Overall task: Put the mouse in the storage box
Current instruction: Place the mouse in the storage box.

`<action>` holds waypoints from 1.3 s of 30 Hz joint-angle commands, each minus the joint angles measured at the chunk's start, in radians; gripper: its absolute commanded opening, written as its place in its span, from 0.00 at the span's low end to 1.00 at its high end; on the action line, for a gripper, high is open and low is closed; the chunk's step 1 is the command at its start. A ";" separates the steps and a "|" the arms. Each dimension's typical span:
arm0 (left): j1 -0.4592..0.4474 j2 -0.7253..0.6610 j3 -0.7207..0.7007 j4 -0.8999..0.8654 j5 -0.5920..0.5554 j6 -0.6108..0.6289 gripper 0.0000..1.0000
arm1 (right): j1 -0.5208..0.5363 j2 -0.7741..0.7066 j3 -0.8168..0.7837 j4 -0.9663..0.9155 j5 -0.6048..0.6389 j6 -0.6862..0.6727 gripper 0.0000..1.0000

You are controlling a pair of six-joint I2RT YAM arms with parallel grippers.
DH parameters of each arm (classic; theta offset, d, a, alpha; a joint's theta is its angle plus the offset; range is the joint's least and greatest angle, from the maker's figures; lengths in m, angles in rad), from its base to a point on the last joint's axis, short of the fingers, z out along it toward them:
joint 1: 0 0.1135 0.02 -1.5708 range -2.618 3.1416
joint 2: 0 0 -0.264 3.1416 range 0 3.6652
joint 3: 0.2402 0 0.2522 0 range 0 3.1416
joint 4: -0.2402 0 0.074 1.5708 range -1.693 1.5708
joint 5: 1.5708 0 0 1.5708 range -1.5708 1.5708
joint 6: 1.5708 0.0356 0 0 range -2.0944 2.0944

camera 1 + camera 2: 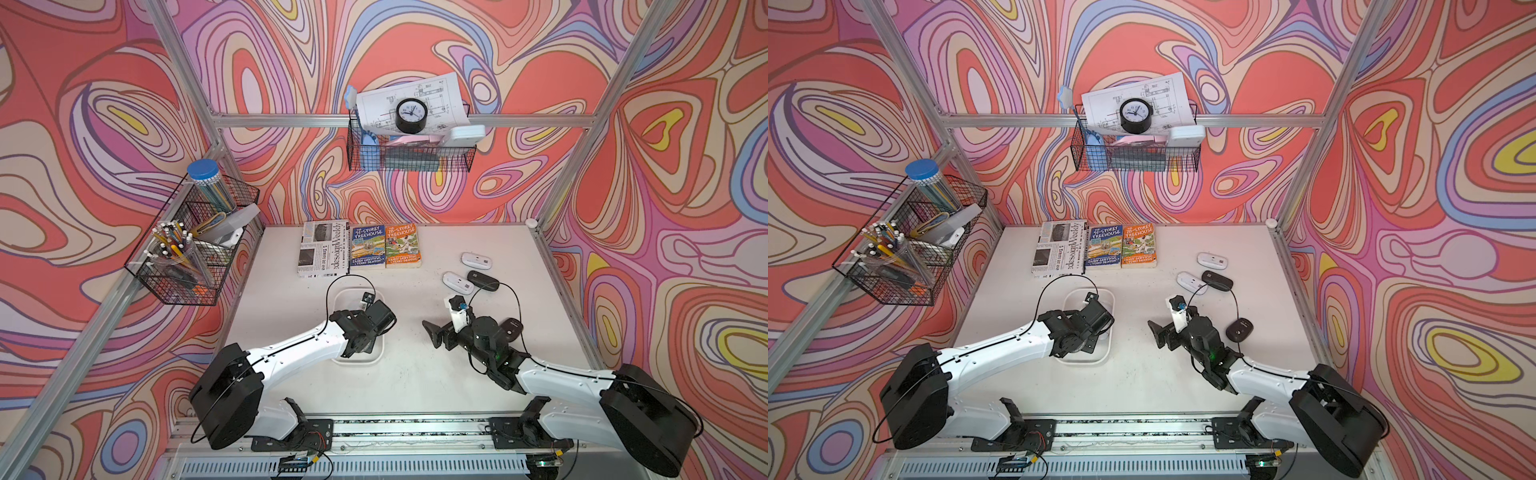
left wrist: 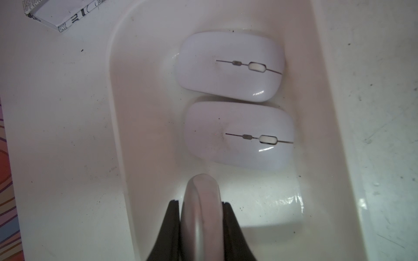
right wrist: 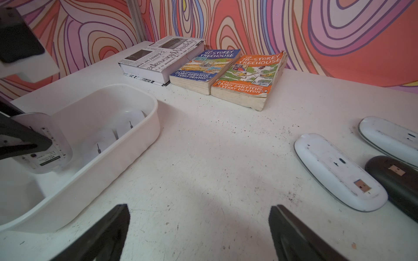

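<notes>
On the left, the left gripper (image 2: 201, 204) pinches a white mouse (image 2: 200, 187) stood on its edge, one finger against each broad face. It holds the mouse low over the free end of the storage box (image 3: 108, 174). Whether the mouse touches the floor of the box I cannot tell. Towards the books' end of the box, two more white mice, the farther mouse (image 2: 229, 65) and the nearer mouse (image 2: 237, 135), already lie side by side with their wheels up.

By my reckoning this placing is nearly done, with only the letting go left.

In the middle, the right gripper (image 3: 199, 210) hovers over bare table with its jaws spread wide and nothing between them.

To its right, four mice remain outside the box. One upturned white mouse (image 3: 339, 171) lies belly up, and a black mouse (image 3: 398, 180) lies just beside it. A second upturned white mouse (image 3: 389, 140) lies a little beyond. Another black one, the lone black mouse (image 1: 1239, 329), sits close by the right arm. If all of them are meant for the box, less than half the job is done.
</notes>
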 commanded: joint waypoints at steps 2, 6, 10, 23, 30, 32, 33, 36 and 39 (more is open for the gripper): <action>-0.011 0.011 -0.026 0.034 -0.084 -0.018 0.00 | 0.003 0.003 -0.008 0.019 0.010 0.007 0.98; -0.017 0.023 -0.037 0.025 -0.113 -0.026 0.10 | 0.004 -0.001 -0.009 0.018 0.015 0.009 0.98; -0.020 0.031 -0.053 0.036 -0.096 -0.032 0.21 | 0.003 -0.012 -0.018 0.023 0.017 0.011 0.98; -0.043 -0.068 -0.108 0.090 0.076 -0.035 0.66 | 0.002 0.001 -0.008 0.017 0.025 0.013 0.98; -0.043 -0.165 -0.173 0.138 0.207 -0.075 0.67 | 0.001 0.011 0.001 0.010 0.026 0.013 0.98; -0.043 -0.185 -0.182 0.145 0.233 -0.079 0.67 | 0.000 0.013 0.003 0.008 0.026 0.013 0.98; -0.043 -0.191 -0.181 0.143 0.242 -0.079 0.67 | 0.000 0.014 0.004 0.008 0.024 0.013 0.98; -0.043 -0.217 -0.163 0.134 0.255 -0.070 0.68 | 0.000 0.019 0.010 0.003 0.024 0.013 0.98; -0.041 -0.231 -0.133 0.114 0.226 -0.070 0.69 | 0.001 0.018 0.012 0.002 0.026 0.015 0.98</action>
